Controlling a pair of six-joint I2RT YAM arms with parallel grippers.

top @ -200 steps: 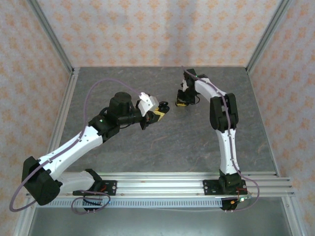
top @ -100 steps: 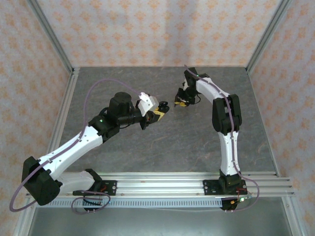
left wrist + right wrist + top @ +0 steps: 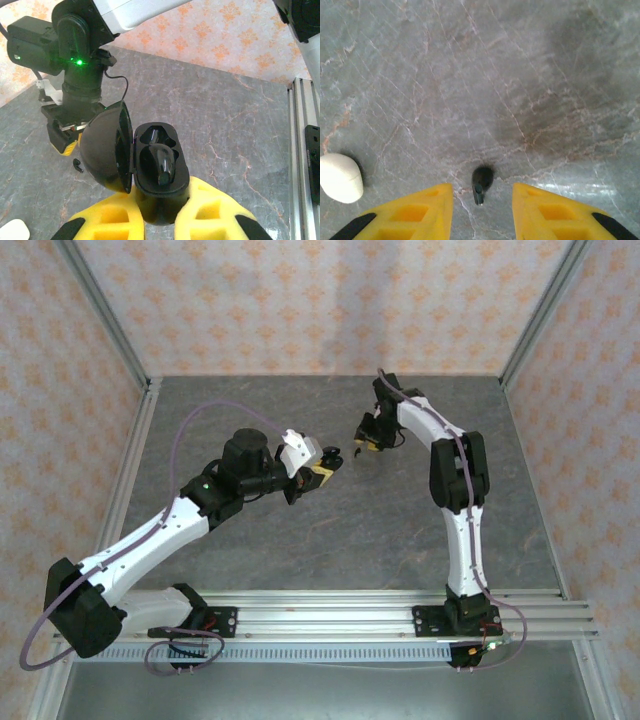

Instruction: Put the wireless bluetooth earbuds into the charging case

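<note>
We see our left pincer (image 3: 160,192) closed around the base of a glossy black oval charging case (image 3: 172,137), whose domed lid (image 3: 105,145) stands swung open to the left. One small black earbud (image 3: 161,162) sits in the case's nearer socket. Our right pincer (image 3: 481,189) hangs over the grey marbled counter (image 3: 530,75), its yellow fingers (image 3: 420,210) parted and gripping nothing. A second tiny black earbud (image 3: 481,179) lies on the counter between them, touching neither. A white rounded plastic piece (image 3: 339,177) rests well to its left.
</note>
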